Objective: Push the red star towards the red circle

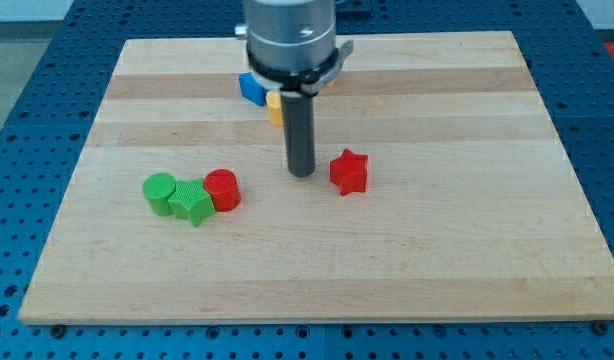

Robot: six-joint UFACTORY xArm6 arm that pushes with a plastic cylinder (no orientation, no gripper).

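Observation:
The red star (pixel 349 172) lies on the wooden board (pixel 427 250), a little right of the middle. The red circle (pixel 222 189) lies left of the middle, touching a green star (pixel 192 203). My tip (pixel 302 172) rests on the board just left of the red star, with a small gap between them. The tip stands between the red star and the red circle, much nearer the star.
A green circle (pixel 160 192) sits left of the green star, touching it. A blue block (pixel 252 88) and a yellow block (pixel 275 107) lie near the view's top, partly hidden behind the arm's body (pixel 289 40).

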